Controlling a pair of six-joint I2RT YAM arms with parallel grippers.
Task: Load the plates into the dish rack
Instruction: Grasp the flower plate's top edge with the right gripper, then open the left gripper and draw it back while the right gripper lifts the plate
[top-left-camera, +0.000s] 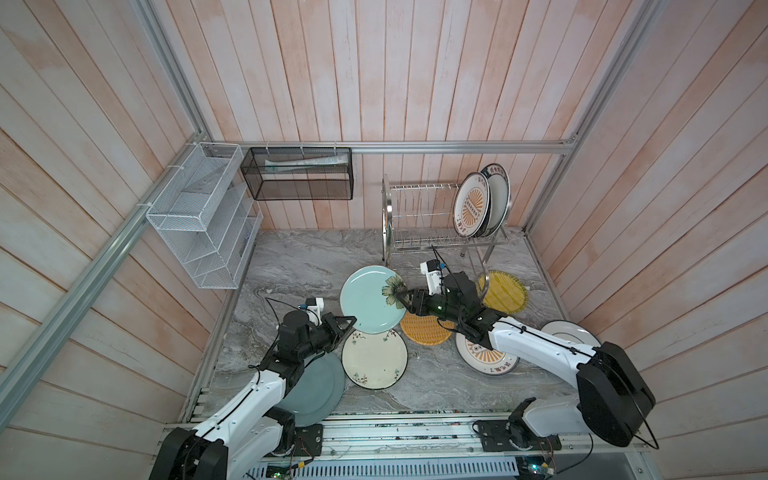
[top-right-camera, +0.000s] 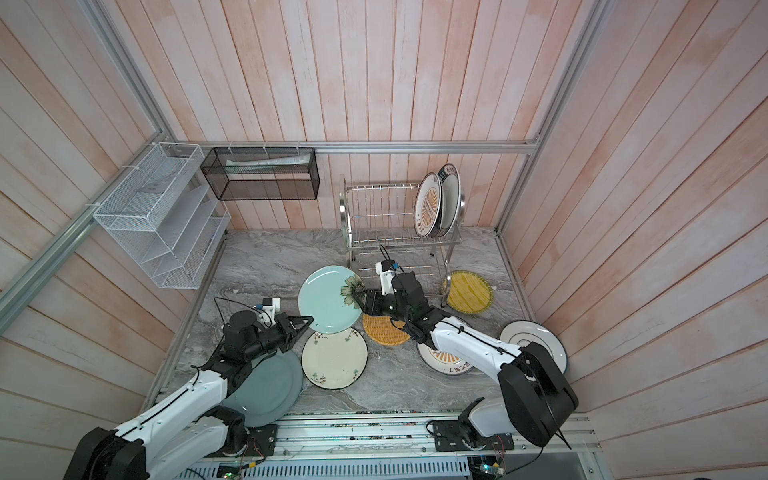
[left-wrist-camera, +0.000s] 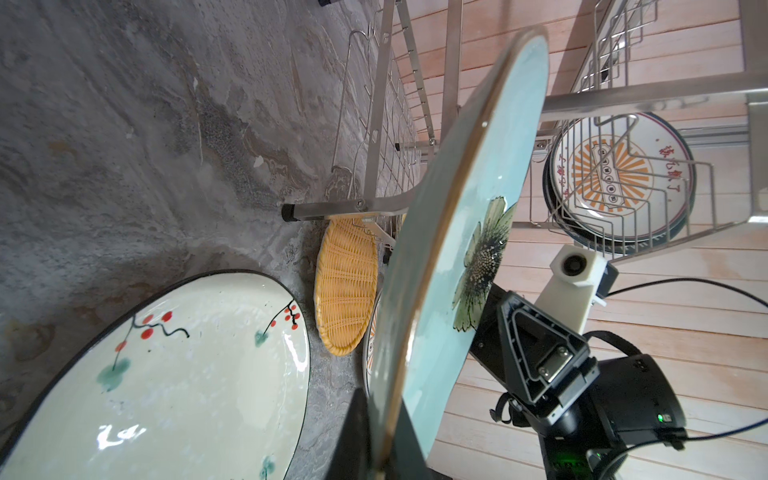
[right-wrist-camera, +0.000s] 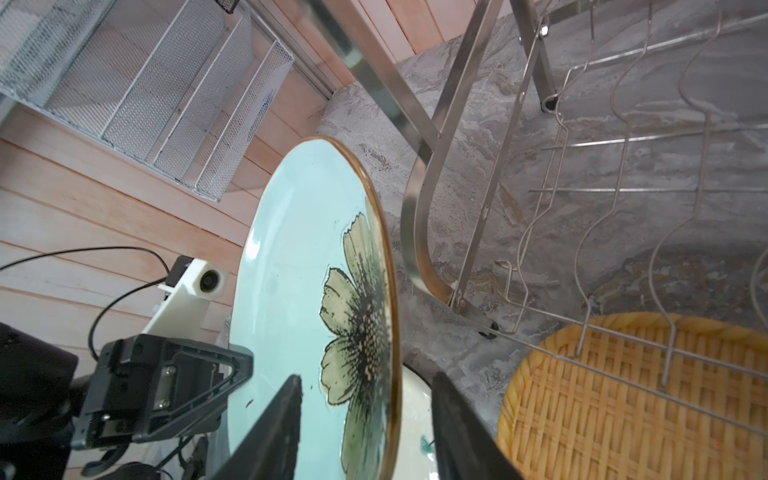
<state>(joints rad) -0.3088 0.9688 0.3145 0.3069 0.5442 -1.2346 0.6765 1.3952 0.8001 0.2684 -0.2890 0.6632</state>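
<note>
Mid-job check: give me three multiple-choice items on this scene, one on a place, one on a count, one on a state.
1. Where in the dish rack do the loaded plates stand, as seen in both top views?
A. upper tier, right end
B. upper tier, left end
C. lower tier

2. How many plates are in it?
A. none
B. two
C. four

3. The teal plate is:
A. lying flat
B. standing in the rack
C. tilted, rim clamped by the left gripper

Answers:
1 A: the sunburst plate and the plate behind it lean there.
2 B: only those two are in the rack.
3 C: the left wrist view shows its rim between shut jaws. The right gripper straddles the far rim, jaws open.
</note>
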